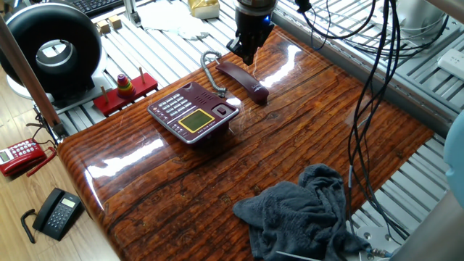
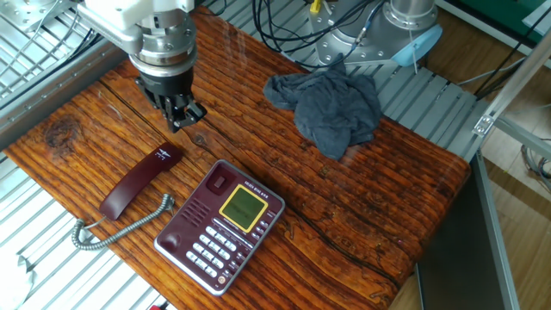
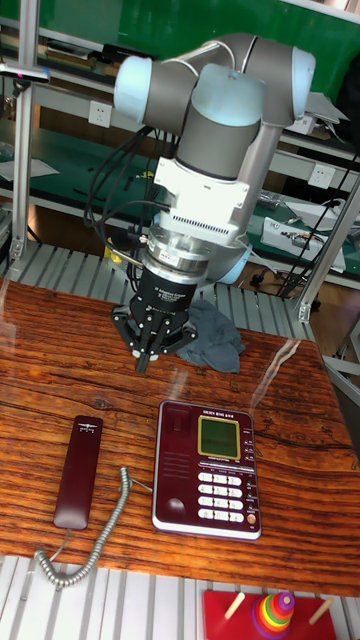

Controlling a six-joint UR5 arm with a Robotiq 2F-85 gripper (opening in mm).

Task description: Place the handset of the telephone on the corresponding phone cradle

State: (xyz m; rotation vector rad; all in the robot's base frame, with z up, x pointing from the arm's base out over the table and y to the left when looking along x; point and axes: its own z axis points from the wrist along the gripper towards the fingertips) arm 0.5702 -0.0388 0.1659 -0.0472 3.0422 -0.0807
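Note:
The dark maroon handset [image 1: 243,80] [image 2: 138,181] [image 3: 78,470] lies flat on the wooden table beside the telephone [image 1: 192,112] [image 2: 219,224] [image 3: 207,467], joined to it by a grey coiled cord. The phone cradle [image 1: 210,98] [image 2: 194,211] [image 3: 175,465], the strip on the handset's side of the base, has nothing in it. My gripper [image 1: 244,56] [image 2: 183,116] [image 3: 148,358] hangs above the table just beyond the handset's far end, not touching it. Its fingers look drawn together and hold nothing.
A crumpled grey cloth [image 1: 304,210] [image 2: 331,103] lies at the other end of the table. A red phone [image 1: 20,156] and a black phone [image 1: 56,212] sit on the floor. A red ring-stack toy [image 1: 125,87] stands near the telephone. Cables [image 1: 370,87] hang over the table's edge.

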